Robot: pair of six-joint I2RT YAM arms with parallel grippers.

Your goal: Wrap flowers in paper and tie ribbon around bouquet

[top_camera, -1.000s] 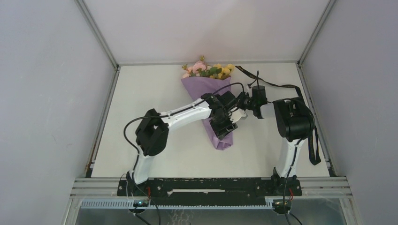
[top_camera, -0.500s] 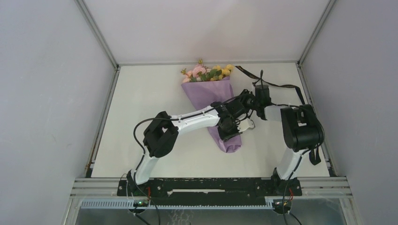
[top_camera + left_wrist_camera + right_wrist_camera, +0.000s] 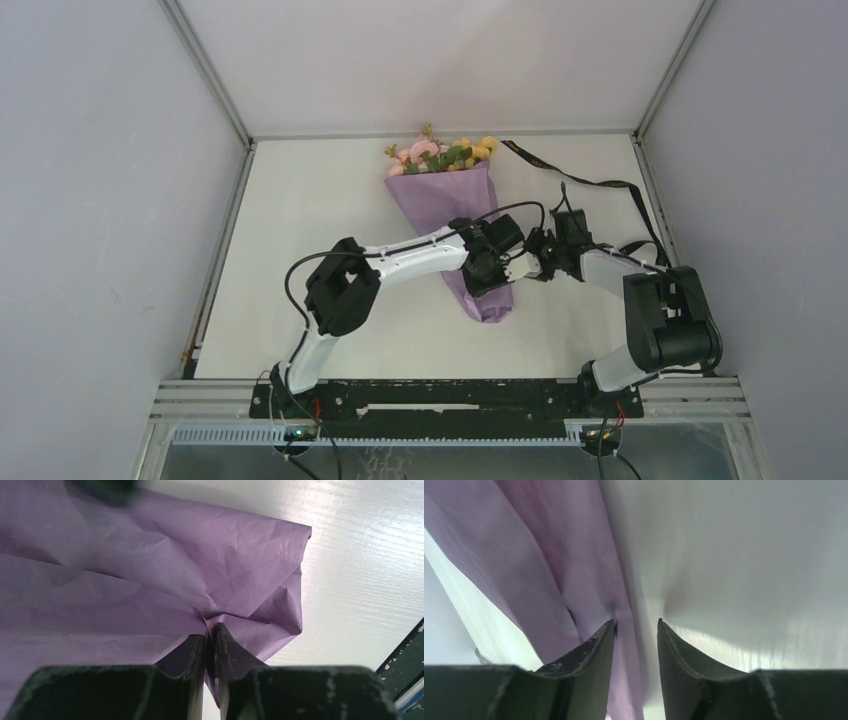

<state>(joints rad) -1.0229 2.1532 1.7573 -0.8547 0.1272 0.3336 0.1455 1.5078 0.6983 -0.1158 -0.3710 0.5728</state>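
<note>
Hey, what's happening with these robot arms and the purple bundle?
The flowers lie wrapped in a cone of purple paper on the table. The left gripper pinches a fold near the cone's narrow end; the right gripper is open right beside it. The dark ribbon lies at the far right, not yet tied.

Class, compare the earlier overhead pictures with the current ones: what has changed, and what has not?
The left end effector closed on a fold of the paper; the right end effector opened and its elbow swung toward the near edge. The paper's narrow end slid slightly right. The flowers stayed put.
</note>
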